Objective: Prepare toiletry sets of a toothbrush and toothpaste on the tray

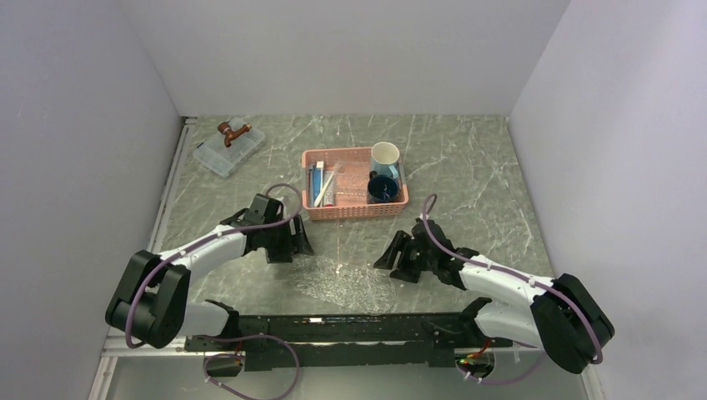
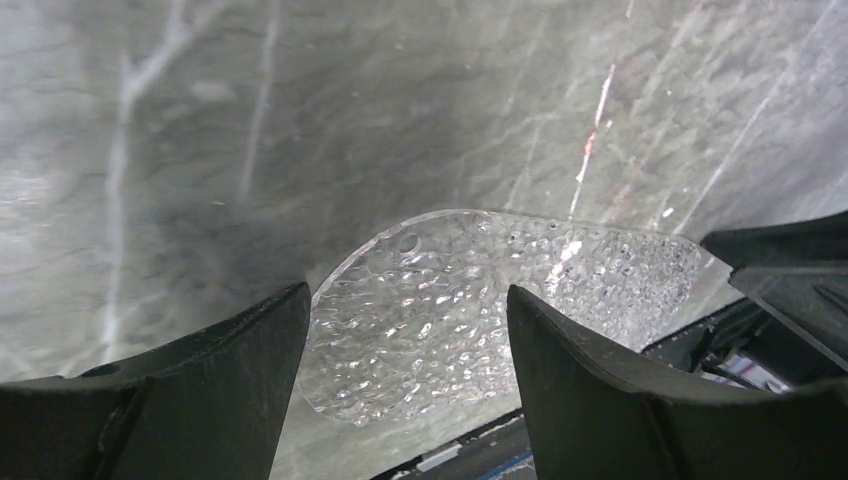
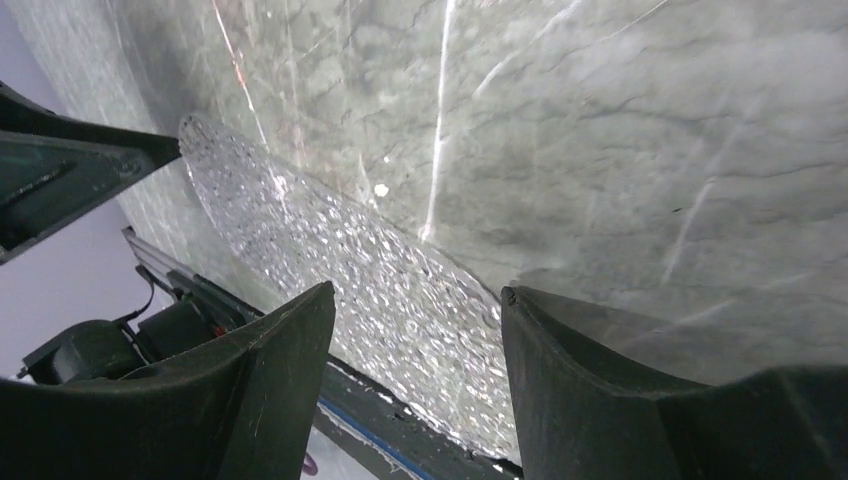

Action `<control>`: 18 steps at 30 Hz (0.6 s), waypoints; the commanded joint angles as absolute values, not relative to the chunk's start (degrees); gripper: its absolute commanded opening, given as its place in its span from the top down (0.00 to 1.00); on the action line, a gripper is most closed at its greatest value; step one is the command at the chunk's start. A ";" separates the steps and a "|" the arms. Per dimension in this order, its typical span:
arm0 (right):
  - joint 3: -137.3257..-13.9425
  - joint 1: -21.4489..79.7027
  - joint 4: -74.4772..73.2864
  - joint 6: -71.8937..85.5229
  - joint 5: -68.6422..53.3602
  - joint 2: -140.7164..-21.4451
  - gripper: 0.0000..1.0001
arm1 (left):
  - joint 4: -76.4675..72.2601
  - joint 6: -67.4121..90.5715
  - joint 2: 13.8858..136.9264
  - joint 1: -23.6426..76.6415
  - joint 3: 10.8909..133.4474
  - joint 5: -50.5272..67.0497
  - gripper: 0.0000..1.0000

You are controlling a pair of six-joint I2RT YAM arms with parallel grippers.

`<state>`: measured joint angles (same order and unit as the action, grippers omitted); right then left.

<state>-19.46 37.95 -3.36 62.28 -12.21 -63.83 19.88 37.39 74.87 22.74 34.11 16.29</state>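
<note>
Marbled tabletop (image 1: pixel 475 183), tray (image 1: pixel 346 287) bare; left gripper (image 2: pixel 408 291) and right gripper (image 3: pixel 416 290) both stand apart, empty. Reach your left into the basket (image 1: pixel 354 214) and pinch a toothbrush (image 1: pixel 323 185) mid-stick.

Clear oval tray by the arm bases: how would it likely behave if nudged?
The tray looks rigid and lies flat, so it would probably slide on the smooth table rather than tip. Its low thin edge seems hard to pinch.

No text, label, brand, number or sign can be read in any view; any print on the blue toothpaste (image 1: pixel 314 177) tubes in the pink basket (image 1: pixel 358 210), upper centre of the top view, is too small to make out.
</note>
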 commanded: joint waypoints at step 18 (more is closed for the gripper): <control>-17.73 33.53 -25.20 54.73 -15.95 -47.61 0.34 | 23.03 37.49 74.97 25.04 37.44 12.62 0.20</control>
